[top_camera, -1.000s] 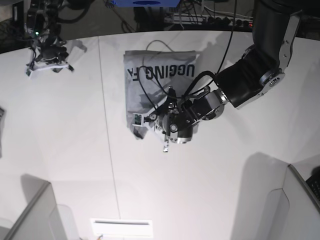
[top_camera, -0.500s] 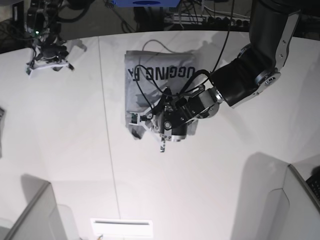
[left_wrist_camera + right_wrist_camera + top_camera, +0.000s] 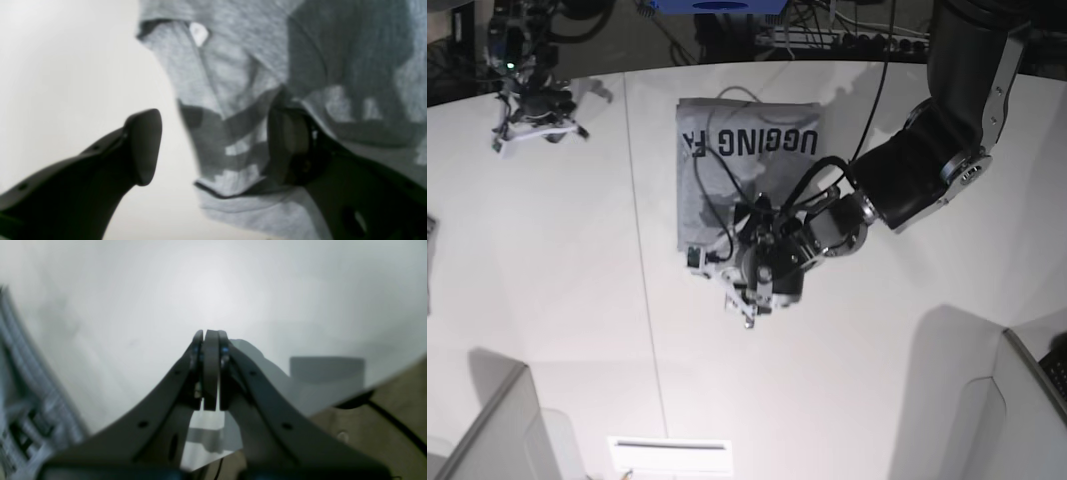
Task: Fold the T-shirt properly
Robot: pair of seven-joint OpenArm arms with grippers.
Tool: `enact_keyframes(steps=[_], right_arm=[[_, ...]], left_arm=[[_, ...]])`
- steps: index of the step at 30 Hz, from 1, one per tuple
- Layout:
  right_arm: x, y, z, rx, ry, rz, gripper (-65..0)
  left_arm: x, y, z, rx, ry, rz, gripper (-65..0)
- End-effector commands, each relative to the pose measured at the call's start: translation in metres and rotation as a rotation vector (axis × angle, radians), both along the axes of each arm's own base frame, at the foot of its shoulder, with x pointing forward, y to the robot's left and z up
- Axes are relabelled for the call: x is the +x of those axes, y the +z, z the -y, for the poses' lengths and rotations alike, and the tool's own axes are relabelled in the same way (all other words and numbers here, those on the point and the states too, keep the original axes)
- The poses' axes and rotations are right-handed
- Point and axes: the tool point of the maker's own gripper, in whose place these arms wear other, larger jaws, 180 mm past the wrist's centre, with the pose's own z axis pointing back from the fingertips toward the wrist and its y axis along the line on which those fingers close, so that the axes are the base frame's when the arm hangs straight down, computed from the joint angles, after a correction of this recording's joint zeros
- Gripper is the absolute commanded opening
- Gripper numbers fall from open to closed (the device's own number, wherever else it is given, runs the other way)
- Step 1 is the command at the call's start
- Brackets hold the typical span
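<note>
While my left pincer stands apart at the hem, the T-shirt lies folded on the white desk.
I see soft heather-grey cloth with black block lettering, crumpled at its near edge; one finger rests on the fabric, the other over bare desk. My right pincer is pressed together, far off.

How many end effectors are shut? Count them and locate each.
1. The right end effector is shut, empty, over bare table. The left end effector is open at the T-shirt edge.
</note>
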Motion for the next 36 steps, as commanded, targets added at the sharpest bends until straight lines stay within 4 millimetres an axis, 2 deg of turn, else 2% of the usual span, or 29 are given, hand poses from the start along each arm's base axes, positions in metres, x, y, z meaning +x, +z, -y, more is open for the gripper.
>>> enact_keyframes(steps=[1,4,7,10,11,13,16,19,23,25,27,31,36], right_arm=[[0.008,0.009,0.0,-0.015,0.016,0.038,-65.0],[0.016,0.01,-0.01,-0.003,0.039,0.053,-65.0],[0.017,0.012,-0.005,-0.022,0.052,0.052,-65.0],[0.017,0.014,-0.001,-0.05,0.092,0.045,-65.0],[0.019,0.017,0.002,-0.063,0.103,0.05,-65.0],[0.023,0.024,0.005,-0.08,0.118,0.067,-65.0],[0.033,0.044,0.009,-0.128,0.181,0.132,-65.0],[0.045,0.062,0.007,-0.179,0.299,0.233,-65.0],[0.049,0.072,0.005,-0.275,0.429,0.301,-65.0],[0.049,0.076,0.003,-0.381,0.513,0.332,-65.0],[0.045,0.077,-0.005,-0.475,0.591,0.362,-65.0],[0.037,0.088,-0.008,-0.577,0.62,0.467,-65.0],[0.013,0.105,-0.002,-0.546,0.503,0.589,-65.0]], left_arm=[[0.026,0.035,0.016,-0.071,0.019,0.073,-16.1],[0.054,0.069,0.02,-0.164,0.1,0.13,-16.6],[0.074,0.095,0.01,-0.208,0.164,0.211,-16.9],[0.074,0.119,-0.004,-0.299,0.241,0.296,-18.4],[0.071,0.126,-0.011,-0.333,0.273,0.328,-22.2],[0.059,0.136,-0.029,-0.384,0.335,0.385,-35.7],[0.034,0.147,-0.05,-0.446,0.402,0.465,-65.0],[0.005,0.14,-0.072,-0.499,0.463,0.497,-65.0],[-0.04,0.103,-0.091,-0.591,0.506,0.455,-65.0],[-0.073,0.084,-0.099,-0.686,0.532,0.416,-65.0],[-0.106,0.077,-0.108,-0.793,0.567,0.411,-65.0],[-0.167,0.079,-0.127,-1.03,0.691,0.416,-65.0],[-0.223,0.094,-0.148,-1.238,0.793,0.436,-65.0]])
